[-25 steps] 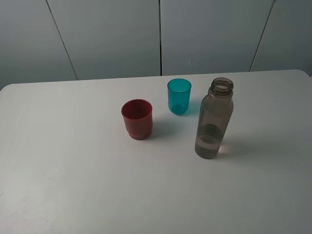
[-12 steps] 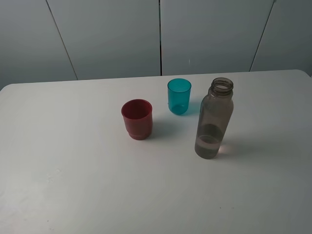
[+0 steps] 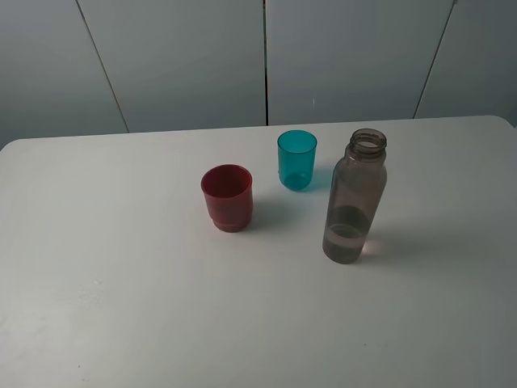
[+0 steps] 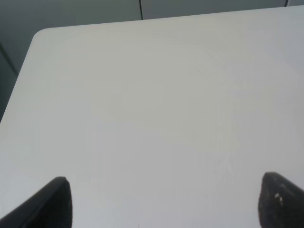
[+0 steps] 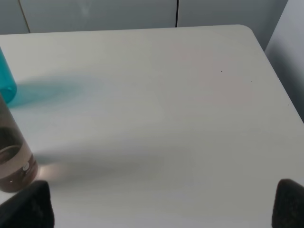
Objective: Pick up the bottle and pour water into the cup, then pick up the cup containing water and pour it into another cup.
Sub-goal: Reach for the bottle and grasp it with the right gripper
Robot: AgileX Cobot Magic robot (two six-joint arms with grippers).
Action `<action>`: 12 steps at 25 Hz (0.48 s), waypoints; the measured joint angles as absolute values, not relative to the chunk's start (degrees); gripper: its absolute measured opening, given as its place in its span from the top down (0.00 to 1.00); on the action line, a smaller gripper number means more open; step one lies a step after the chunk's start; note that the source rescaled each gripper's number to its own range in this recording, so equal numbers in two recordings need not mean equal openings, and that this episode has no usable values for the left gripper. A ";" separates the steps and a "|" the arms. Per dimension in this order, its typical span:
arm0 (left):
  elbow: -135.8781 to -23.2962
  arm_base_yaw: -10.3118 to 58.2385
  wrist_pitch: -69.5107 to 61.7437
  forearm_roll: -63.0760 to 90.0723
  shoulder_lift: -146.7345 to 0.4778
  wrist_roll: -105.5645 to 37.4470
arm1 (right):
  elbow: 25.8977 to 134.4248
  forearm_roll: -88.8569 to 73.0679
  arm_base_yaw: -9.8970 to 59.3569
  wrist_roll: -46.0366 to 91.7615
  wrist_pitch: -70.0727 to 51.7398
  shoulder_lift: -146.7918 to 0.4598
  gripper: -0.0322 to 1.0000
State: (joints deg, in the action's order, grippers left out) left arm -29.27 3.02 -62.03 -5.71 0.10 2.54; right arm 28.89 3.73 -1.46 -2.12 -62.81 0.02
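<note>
Bottle of slim smoky grey-brown plastic (image 3: 354, 202) stands upright right of frame centre; translucent teal plastic tumbler (image 3: 296, 160) upper centre, opaque red plastic cup (image 3: 227, 198) left of centre. Left gripper (image 4: 164, 202) and right gripper (image 5: 164, 204) both spread wide.

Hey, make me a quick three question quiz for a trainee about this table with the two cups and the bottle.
1. True or false: the smoky bottle has a cap on its neck.
2. Seen from the high camera, left to right, the order is: A) red cup, teal cup, bottle; B) teal cup, bottle, red cup; C) bottle, red cup, teal cup.
3. Fill in the blank: the right tool stands ___, with nothing between its fingertips.
Key: 1 false, the threaded neck is uncapped; 2 A; 3 open.
</note>
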 joint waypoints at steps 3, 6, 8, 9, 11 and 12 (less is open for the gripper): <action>-29.27 3.02 -62.03 -5.71 0.10 2.54 | 28.89 3.73 -1.46 -2.12 -62.81 0.02 0.00; -29.27 3.02 -62.03 -5.71 0.10 2.54 | 28.89 3.73 -1.46 -2.12 -62.81 0.02 0.00; -29.27 3.02 -62.03 -5.71 0.10 2.54 | 28.89 3.73 -1.46 -2.12 -62.81 0.02 0.00; -29.27 3.02 -62.03 -5.71 0.10 2.54 | 28.89 3.73 -1.46 -2.12 -62.81 0.02 0.00; -29.27 3.02 -62.03 -5.71 0.10 2.54 | 28.89 3.73 -1.46 -2.12 -62.81 0.02 0.00; -29.27 3.02 -62.03 -5.71 0.10 2.54 | 28.89 3.73 -1.46 -2.12 -62.81 0.02 0.00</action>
